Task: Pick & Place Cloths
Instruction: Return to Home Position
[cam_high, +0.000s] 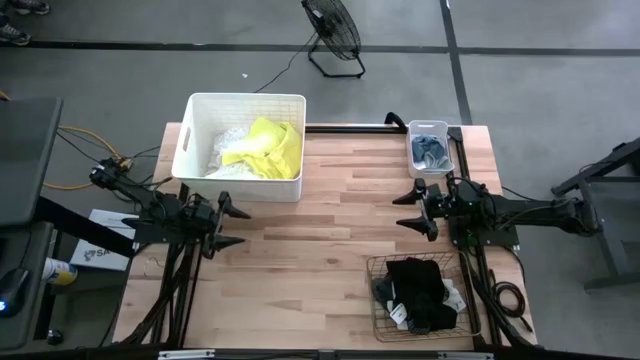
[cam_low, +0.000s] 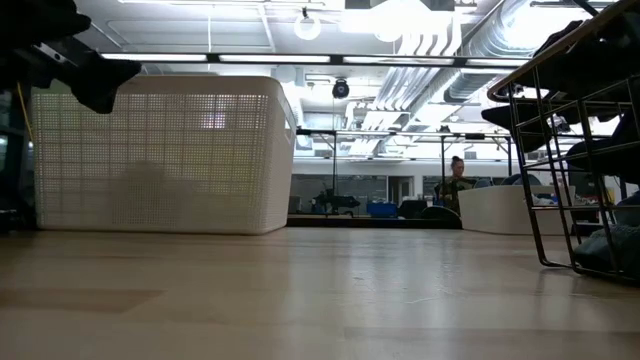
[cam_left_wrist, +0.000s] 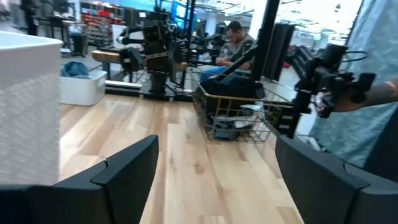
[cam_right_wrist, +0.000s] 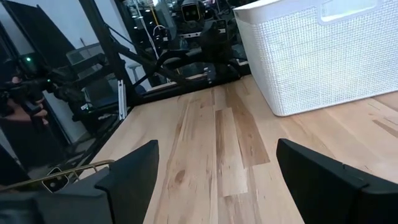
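Observation:
A neon yellow cloth (cam_high: 272, 146) and a white cloth (cam_high: 230, 152) lie in the white tub (cam_high: 196, 150) at the table's far left. Black cloths with white print (cam_high: 418, 290) fill the brown wire basket (cam_high: 372, 300) at the near right. Small grey-blue socks (cam_high: 432, 150) lie in a little white bin (cam_high: 447, 160) at the far right. My left gripper (cam_high: 235, 225) hangs open, level, near the left edge in front of the tub. My right gripper (cam_high: 408, 210) hangs open, level, at the right, between the bin and the basket. Nothing is between either pair of fingers.
Bare wooden table (cam_high: 330, 230) lies between the two grippers. The tub (cam_right_wrist: 317, 56) stands ahead of my right gripper, the wire basket (cam_left_wrist: 239, 115) ahead of my left. A fan (cam_high: 335, 35) stands on the floor beyond the far edge. A person (cam_left_wrist: 233, 40) sits in the room behind.

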